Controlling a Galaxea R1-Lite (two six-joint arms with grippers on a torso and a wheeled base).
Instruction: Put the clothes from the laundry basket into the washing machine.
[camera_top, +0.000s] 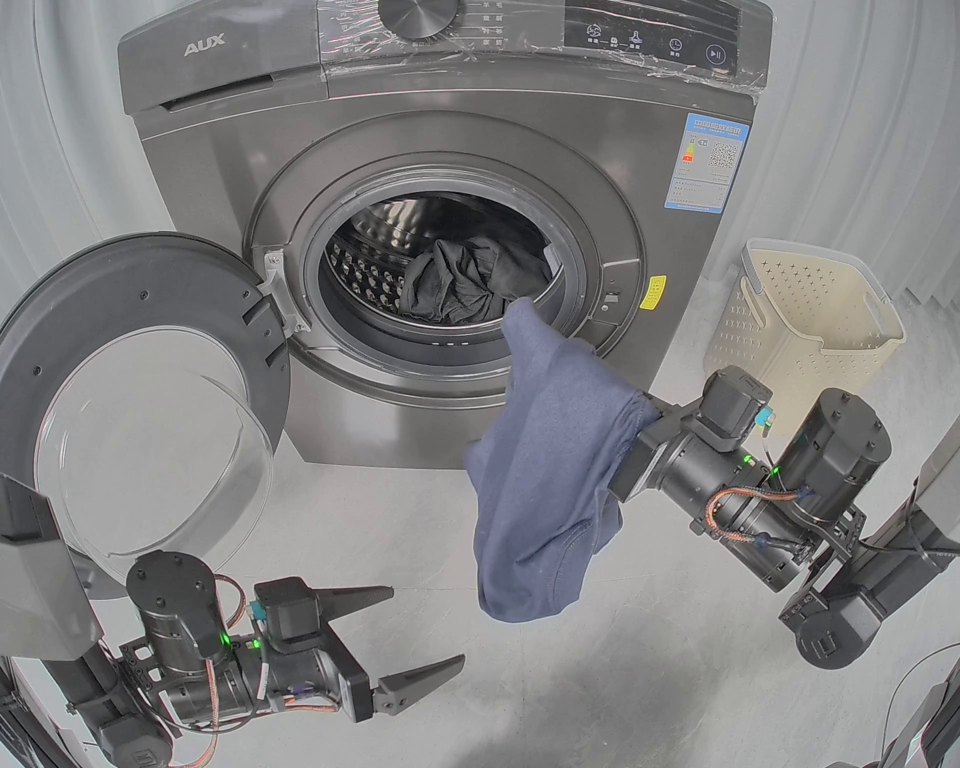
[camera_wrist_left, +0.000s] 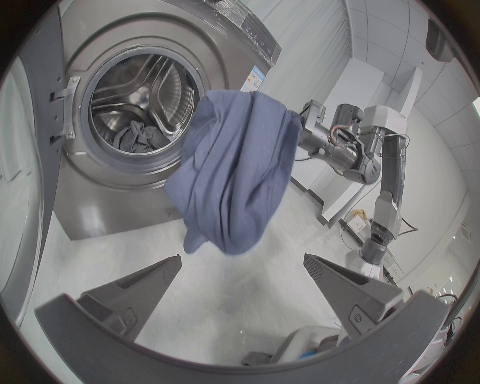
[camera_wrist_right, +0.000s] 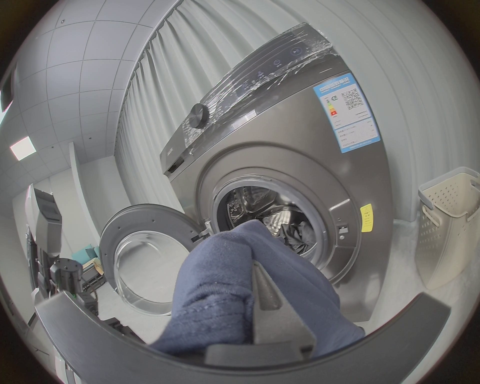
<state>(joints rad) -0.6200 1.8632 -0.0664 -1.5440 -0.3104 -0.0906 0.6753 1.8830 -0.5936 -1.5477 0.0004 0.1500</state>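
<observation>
Centrally, the washing machine (camera_top: 200, 150) stands with its door (camera_top: 120, 290) open, the laundry basket (camera_top: 800, 300) at its right. A blue garment (camera_top: 550, 460) hangs before the drum opening, clamped in the right gripper (camera_wrist_right: 245, 305); dark clothes (camera_top: 470, 280) lie inside. The left gripper (camera_top: 426, 626) gapes wide, empty.

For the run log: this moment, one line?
right gripper: shut on blue garment, before open washing machine | left gripper: open, empty | drum: dark garment inside
</observation>
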